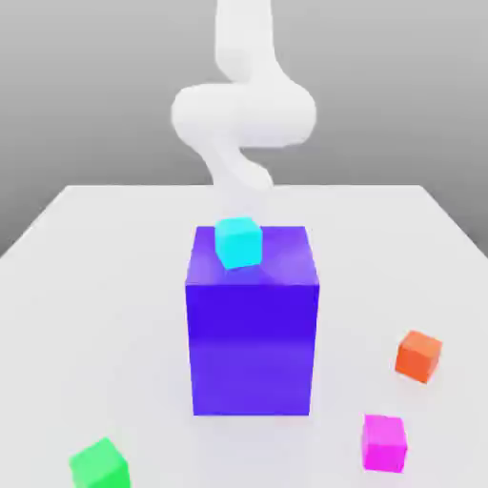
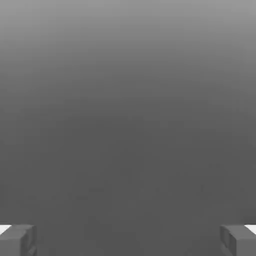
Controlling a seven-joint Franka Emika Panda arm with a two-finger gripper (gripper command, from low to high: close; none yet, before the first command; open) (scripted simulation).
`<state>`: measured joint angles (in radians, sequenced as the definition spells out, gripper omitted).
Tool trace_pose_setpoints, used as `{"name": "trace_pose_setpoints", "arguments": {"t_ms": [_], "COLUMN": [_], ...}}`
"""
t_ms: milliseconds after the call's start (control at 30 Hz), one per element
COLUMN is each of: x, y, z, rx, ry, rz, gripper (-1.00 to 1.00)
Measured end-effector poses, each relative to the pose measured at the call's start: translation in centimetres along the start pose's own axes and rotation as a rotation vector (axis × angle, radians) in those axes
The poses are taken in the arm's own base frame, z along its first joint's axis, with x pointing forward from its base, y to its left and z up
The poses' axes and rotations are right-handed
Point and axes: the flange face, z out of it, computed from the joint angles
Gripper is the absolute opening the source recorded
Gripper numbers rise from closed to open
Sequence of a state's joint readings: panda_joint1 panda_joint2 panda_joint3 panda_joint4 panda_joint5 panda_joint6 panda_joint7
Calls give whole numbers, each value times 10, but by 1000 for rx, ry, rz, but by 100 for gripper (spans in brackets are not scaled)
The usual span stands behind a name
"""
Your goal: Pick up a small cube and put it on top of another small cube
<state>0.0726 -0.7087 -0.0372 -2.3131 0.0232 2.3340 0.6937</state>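
The small magenta cube sits on the table at about five o'clock from the big blue block; the green cube lies well apart at seven o'clock. I judge my reach could clip the block or the nearby orange cube. My arm is raised behind the block, the gripper wide apart, empty.

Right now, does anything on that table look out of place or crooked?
One thing stands out: the cyan cube sits on top of the big blue-purple block, a little left of centre and turned slightly askew, while the orange, magenta and green cubes lie on the table.
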Motion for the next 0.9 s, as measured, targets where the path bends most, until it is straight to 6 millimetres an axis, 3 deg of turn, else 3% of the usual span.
{"name": "trace_pose_setpoints", "arguments": {"t_ms": [233, 467, 667, 900], "x": [-41, -121, -211, -293], "y": [-14, -11, 6, 59], "z": [140, 261, 342, 411], "rx": [-3, -13, -27, -77], "ry": [-249, -458, -618, -764], "rz": [-305, -614, -907, -1223], "gripper": [0, 0, 0, 0]}}
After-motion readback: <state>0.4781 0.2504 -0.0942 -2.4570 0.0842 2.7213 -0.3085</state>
